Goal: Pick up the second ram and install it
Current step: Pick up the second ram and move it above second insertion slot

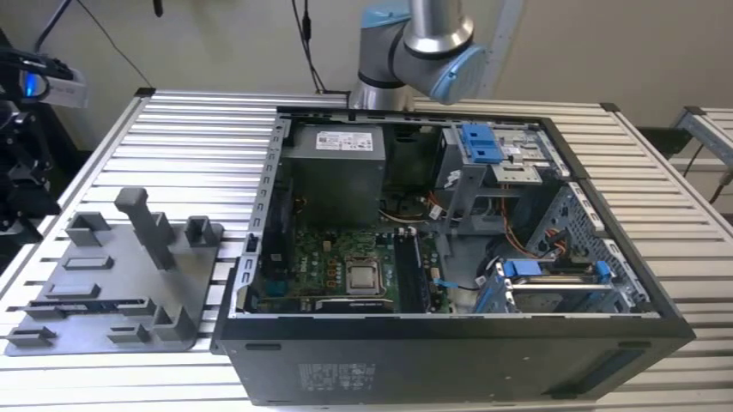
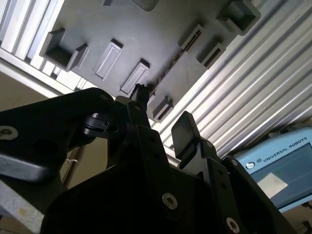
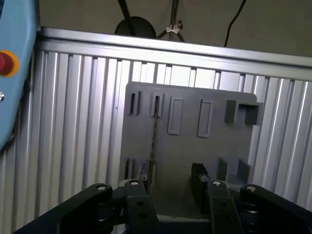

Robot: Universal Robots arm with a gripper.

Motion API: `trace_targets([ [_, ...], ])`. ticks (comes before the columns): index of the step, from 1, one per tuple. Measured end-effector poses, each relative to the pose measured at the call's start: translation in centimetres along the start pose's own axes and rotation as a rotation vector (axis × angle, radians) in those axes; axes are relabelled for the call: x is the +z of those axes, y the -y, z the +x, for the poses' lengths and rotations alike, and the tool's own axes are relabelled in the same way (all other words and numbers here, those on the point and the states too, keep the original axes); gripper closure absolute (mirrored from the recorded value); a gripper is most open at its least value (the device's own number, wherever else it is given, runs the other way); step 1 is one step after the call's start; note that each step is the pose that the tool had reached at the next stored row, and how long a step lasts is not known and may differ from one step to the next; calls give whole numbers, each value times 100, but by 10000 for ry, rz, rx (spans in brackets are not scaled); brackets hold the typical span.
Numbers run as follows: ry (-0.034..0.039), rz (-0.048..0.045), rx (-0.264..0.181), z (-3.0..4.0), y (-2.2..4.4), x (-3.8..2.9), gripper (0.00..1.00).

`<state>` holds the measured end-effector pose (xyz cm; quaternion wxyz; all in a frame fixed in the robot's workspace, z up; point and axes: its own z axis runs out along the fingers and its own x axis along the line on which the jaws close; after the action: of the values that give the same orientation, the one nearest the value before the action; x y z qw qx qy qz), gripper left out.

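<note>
Claw (image 3: 173, 174) hangs released, fingers spread, over the grey plastic fixture plate (image 3: 214, 151); the thin dark memory stick (image 3: 154, 139) sits slotted in that plate.

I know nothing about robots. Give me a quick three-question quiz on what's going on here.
1. True or false: the gripper holds the second ram.
2. The second ram rests: A on the floor, B in the grey fixture plate, C in a drawer.
3. Fill in: the silver processor chip sits inside the open ____.
Key: 1 false, its jaws are open and empty; 2 B; 3 computer case.
</note>
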<state>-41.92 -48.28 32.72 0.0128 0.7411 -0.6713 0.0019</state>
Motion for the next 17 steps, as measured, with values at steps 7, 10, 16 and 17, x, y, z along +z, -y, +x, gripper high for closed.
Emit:
trace_targets([
  [7,0,3,0,-4,2,98,52],
  [10,-1,1,0,-7,3,149,52],
  [16,-16,-7,0,-10,4,228,52],
  [17,-18,-10,0,-10,4,236,52],
])
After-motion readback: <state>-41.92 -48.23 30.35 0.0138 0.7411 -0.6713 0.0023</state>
